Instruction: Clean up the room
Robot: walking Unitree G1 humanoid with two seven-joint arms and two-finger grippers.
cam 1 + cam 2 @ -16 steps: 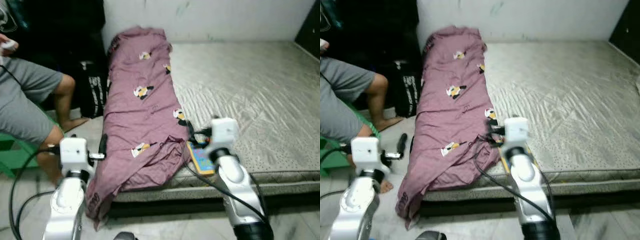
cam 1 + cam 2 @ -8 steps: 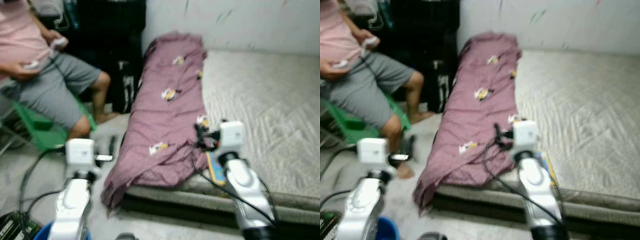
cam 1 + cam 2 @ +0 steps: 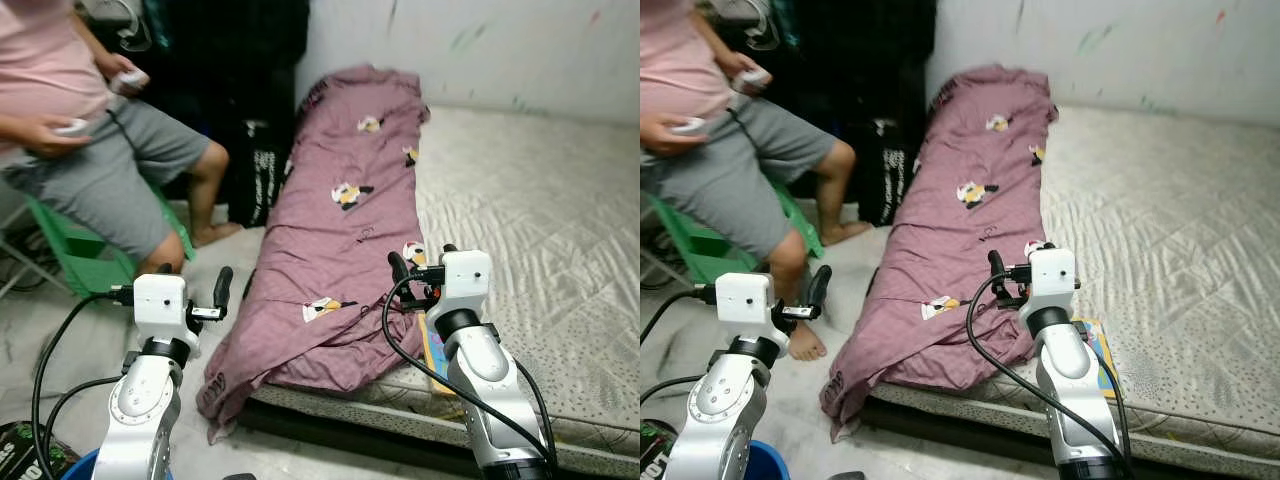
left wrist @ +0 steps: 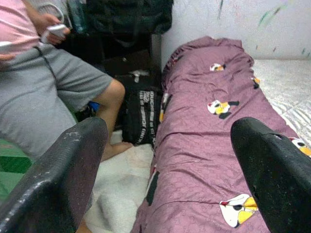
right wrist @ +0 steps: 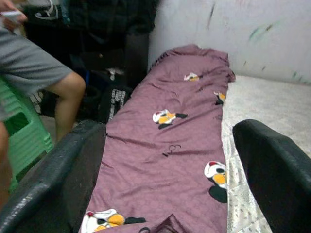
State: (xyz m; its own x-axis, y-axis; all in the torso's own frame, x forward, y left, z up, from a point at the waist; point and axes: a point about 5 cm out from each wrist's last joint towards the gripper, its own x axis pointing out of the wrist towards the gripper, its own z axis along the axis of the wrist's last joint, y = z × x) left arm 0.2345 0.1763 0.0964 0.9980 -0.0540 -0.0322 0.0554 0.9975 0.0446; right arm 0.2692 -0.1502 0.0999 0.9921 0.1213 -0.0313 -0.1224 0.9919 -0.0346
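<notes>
Blanket point(image 3: 340, 240), mauve with cartoon prints, lay rolled lengthwise along the left edge of the mattress point(image 3: 540, 220), its near end spilling over the edge toward the floor point(image 3: 840, 270), likely dumped there rather than folded, so probably the item to tidy. Book point(image 3: 1098, 345) with a colourful cover lay flat on the mattress just beside the blanket's near end; cover text too small to read. Left end effector point(image 3: 222, 285) was raised over the floor, fingers wide apart, holding nothing. Right end effector point(image 3: 400, 270) hovered over the blanket's near end, fingers also spread, empty. Person point(image 3: 90, 150) sat on a green stool point(image 3: 70, 260) holding controllers. Black bag point(image 4: 138, 109) by the bed carried white lettering, not legible.
</notes>
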